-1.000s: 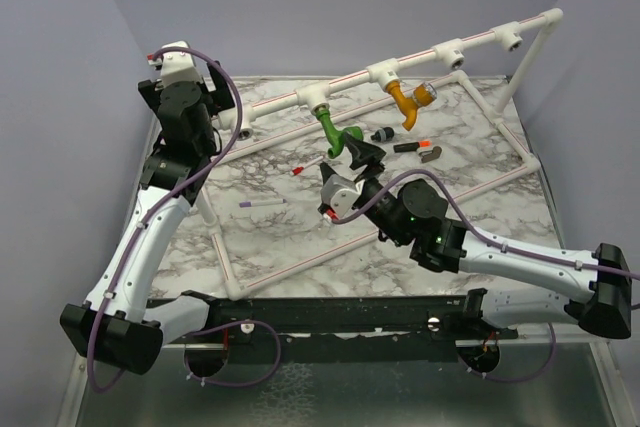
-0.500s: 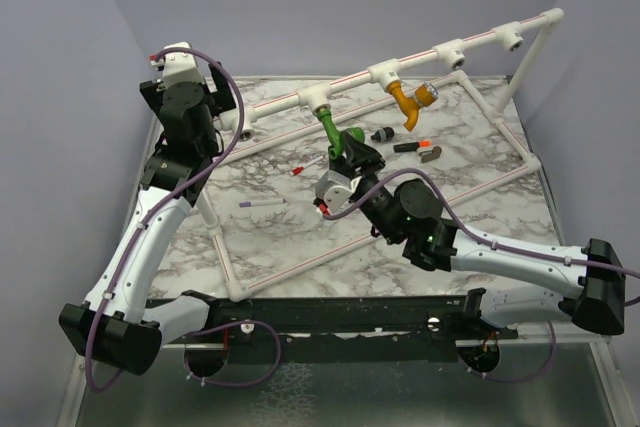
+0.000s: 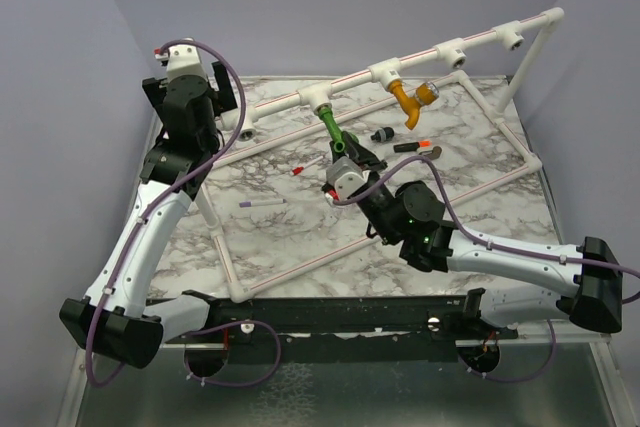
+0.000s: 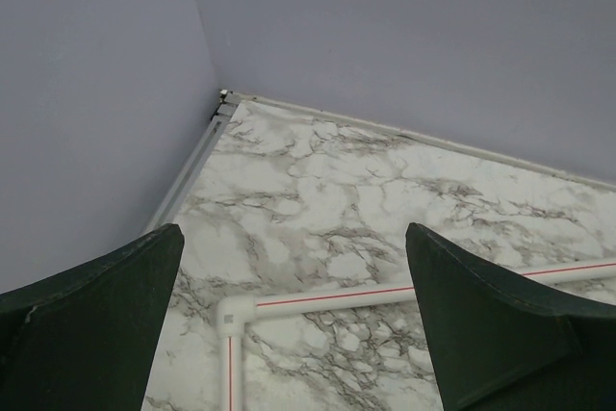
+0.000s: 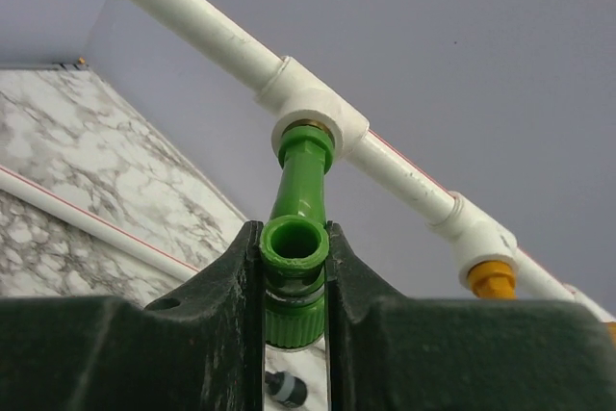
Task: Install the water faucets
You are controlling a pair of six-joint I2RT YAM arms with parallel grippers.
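Two faucets hang from the white pipe frame (image 3: 440, 52) in the overhead view: the green faucet (image 3: 331, 127) under one socket, the orange faucet (image 3: 408, 99) under the next socket to its right. The right gripper (image 3: 349, 154) sits at the green faucet's lower end. The left gripper (image 3: 222, 97) hovers well apart, near the frame's left end above the marble table (image 3: 270, 237). A purple pen (image 3: 258, 204) and a red-tipped pen (image 3: 305, 165) lie on the table.

From the left wrist, both fingers (image 4: 96, 305) stand wide apart with nothing between them, over a pipe corner (image 4: 231, 315).

From the right wrist, the jaws press tight on the green faucet's spout, and its stem runs up into the socket (image 5: 318, 127).
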